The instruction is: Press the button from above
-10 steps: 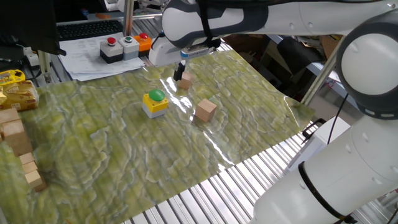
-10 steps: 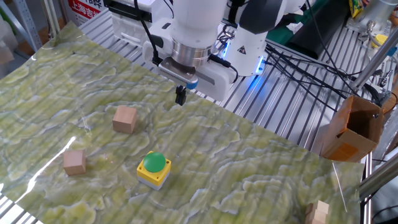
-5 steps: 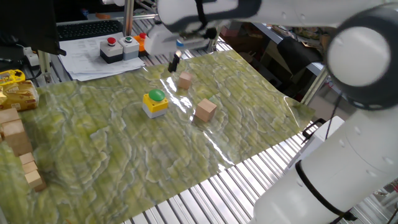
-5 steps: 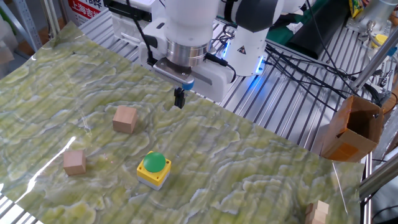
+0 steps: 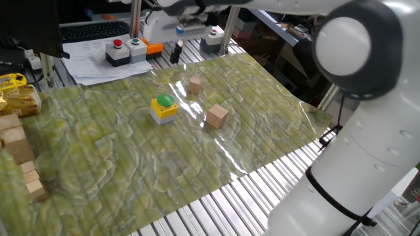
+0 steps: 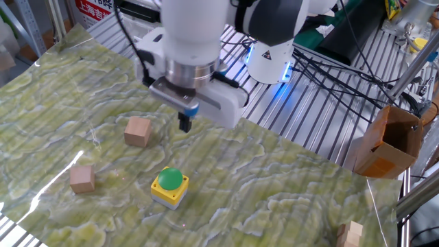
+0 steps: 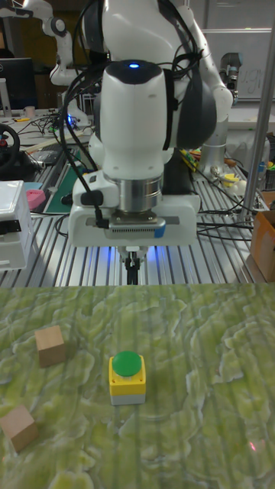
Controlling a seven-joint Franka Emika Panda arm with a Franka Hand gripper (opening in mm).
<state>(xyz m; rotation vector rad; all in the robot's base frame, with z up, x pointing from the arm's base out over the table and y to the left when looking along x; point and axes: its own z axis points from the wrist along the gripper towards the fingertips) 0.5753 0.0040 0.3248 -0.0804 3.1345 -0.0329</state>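
The button (image 5: 163, 107) is a green dome on a small yellow box with a grey base, standing on the green mat (image 5: 118, 164). It also shows in the other fixed view (image 6: 169, 185) and the tall view (image 7: 127, 377). My gripper (image 6: 184, 123) hangs in the air, pointing straight down, behind the button and well above it. In the tall view its fingertips (image 7: 132, 271) meet with no gap and hold nothing. In one fixed view the gripper (image 5: 177, 52) is near the mat's far edge.
Two wooden cubes (image 5: 195, 84) (image 5: 217, 116) lie on the mat near the button. A black box with a red button (image 5: 118, 52) and a grey box with a green one (image 5: 136, 49) stand beyond the mat. Wooden blocks (image 5: 16, 144) are stacked at the left edge.
The gripper has risen and swung sideways over the mat's far side, nearer to the line of the button. The button and cubes have not moved.
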